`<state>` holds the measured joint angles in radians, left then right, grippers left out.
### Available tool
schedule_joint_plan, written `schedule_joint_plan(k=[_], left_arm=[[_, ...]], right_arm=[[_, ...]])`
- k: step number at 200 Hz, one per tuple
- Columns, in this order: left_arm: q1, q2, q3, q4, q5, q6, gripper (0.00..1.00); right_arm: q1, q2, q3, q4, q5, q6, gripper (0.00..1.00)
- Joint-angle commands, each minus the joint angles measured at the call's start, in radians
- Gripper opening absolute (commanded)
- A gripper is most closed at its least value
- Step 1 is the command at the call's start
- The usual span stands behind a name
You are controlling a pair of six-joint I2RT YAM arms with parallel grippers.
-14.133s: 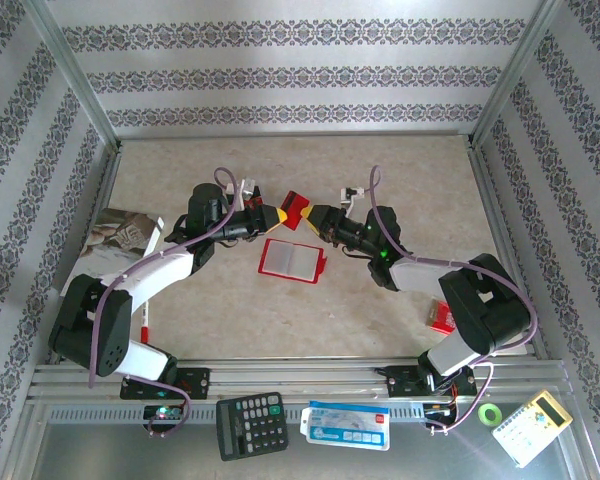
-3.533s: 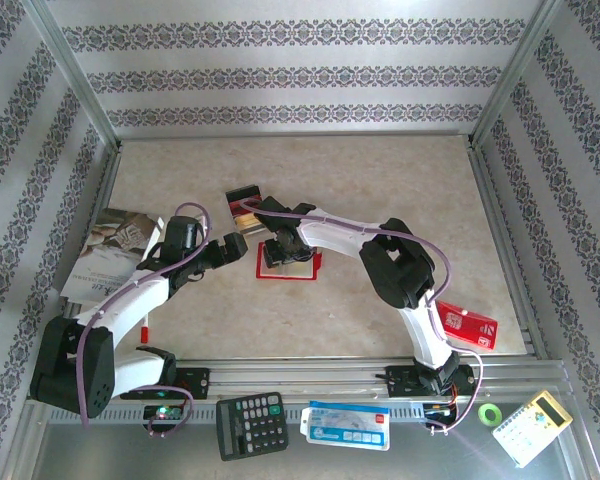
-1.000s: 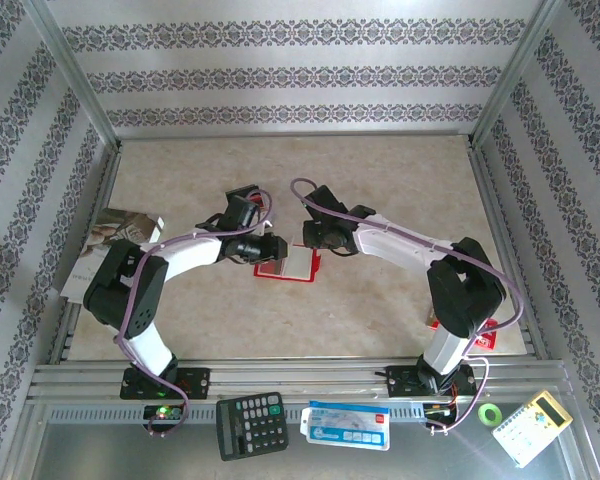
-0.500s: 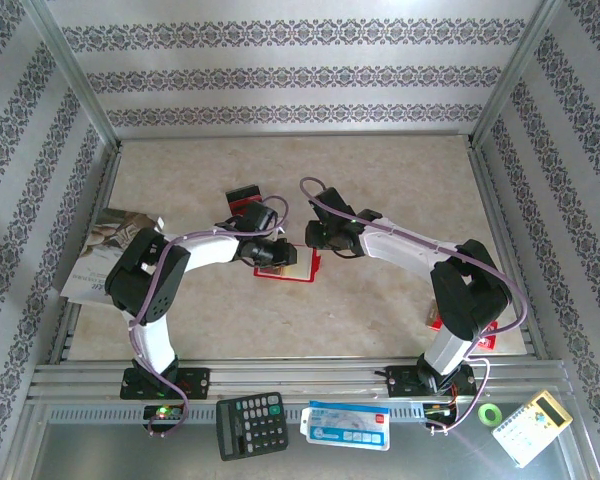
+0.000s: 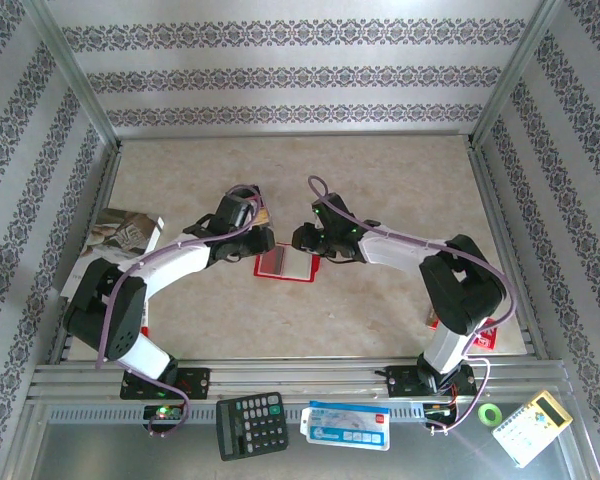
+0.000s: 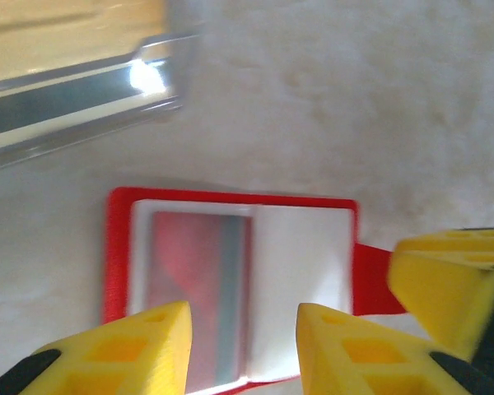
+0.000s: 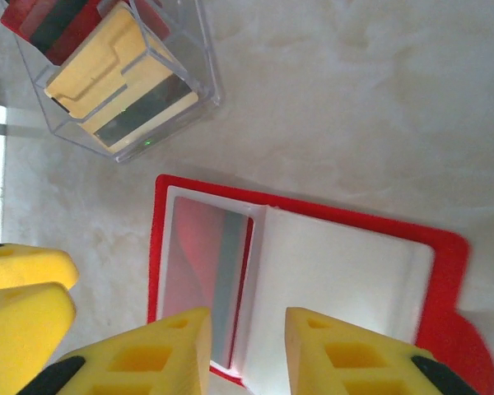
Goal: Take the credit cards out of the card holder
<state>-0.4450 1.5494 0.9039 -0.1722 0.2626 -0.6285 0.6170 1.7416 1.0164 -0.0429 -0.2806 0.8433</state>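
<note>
The red card holder (image 5: 286, 265) lies open and flat on the table, pale pockets up. A red card with a grey stripe (image 7: 199, 267) sits in its left pocket (image 6: 193, 284); the right pocket looks bare. My left gripper (image 5: 257, 241) hovers over the holder's left edge, open and empty (image 6: 243, 354). Opposite it, my right gripper (image 5: 304, 238) hangs open and empty over the holder's far edge (image 7: 247, 362). A tan card (image 7: 115, 74) and a red-and-dark card (image 7: 53, 20) stand in a clear plastic box (image 7: 202, 82) beside the holder.
A magazine (image 5: 115, 235) lies at the left. At the right arm's base sits a red box (image 5: 480, 335). On the front shelf are a calculator (image 5: 250, 425), a blue-and-white packet (image 5: 345, 425), a tape roll (image 5: 491, 412) and a small device (image 5: 533, 427).
In the last second the left gripper drew back left off the holder's middle and the right gripper shifted slightly left. The holder stays open on the table.
</note>
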Motion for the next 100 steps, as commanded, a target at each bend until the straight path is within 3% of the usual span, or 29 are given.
schedule_joint_plan(k=[1, 42, 100], left_arm=[[0.02, 0.011, -0.03, -0.027, -0.02, -0.023, 0.36], [0.022, 0.07, -0.022, -0.007, -0.013, -0.02, 0.27], [0.022, 0.121, 0.001, 0.009, -0.007, -0.01, 0.16]], right_arm=[[-0.003, 0.038, -0.027, 0.156, -0.11, 0.146, 0.26], [0.025, 0.077, -0.027, 0.184, -0.108, 0.201, 0.19], [0.034, 0.111, -0.005, 0.129, -0.077, 0.186, 0.18]])
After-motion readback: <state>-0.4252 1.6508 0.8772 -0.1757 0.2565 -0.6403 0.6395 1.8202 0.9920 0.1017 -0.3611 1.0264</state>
